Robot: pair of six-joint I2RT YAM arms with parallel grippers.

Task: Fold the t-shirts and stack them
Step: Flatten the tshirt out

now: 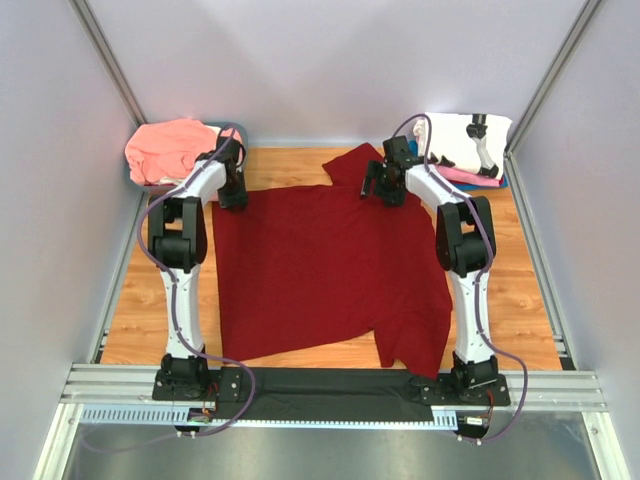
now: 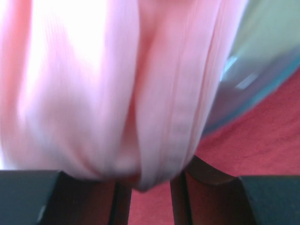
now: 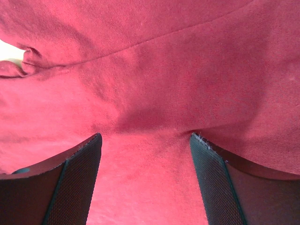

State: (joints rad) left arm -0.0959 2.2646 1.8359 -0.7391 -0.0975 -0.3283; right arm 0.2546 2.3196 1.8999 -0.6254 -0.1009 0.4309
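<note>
**Both arms at the far edge of the red shirt**

The left fingers (image 2: 151, 202) stand apart with a narrow gap, and red cloth shows through it. A blurred fold of the salmon shirt (image 2: 117, 89) fills most of the left wrist view, and its lowest tip hangs into that gap. I cannot tell whether the tip touches either finger. At 3 o'clock in that view a teal bin (image 2: 255, 91) rim runs just beside the salmon cloth.

The right fingers (image 3: 145, 183) are spread wide and press down on the red shirt (image 3: 154, 79). The cloth puckers into a shallow crease between them, and neither finger has cloth pinched.

From above, the left fingers sit on the red shirt's 11 o'clock corner and the right fingers at its 1 o'clock, just below the far sleeve. The shirt lies spread flat across the middle of the worktop (image 1: 525, 300). Its other sleeve trails to 5 o'clock, near the right arm's base.

The salmon shirt is heaped in the bin at the worktop's 10 o'clock corner. At the 2 o'clock corner a folded white shirt (image 1: 455, 140) with black print lies on top of a pink shirt (image 1: 468, 177) and a blue shirt (image 1: 500, 183), of which only the edges show.
</note>
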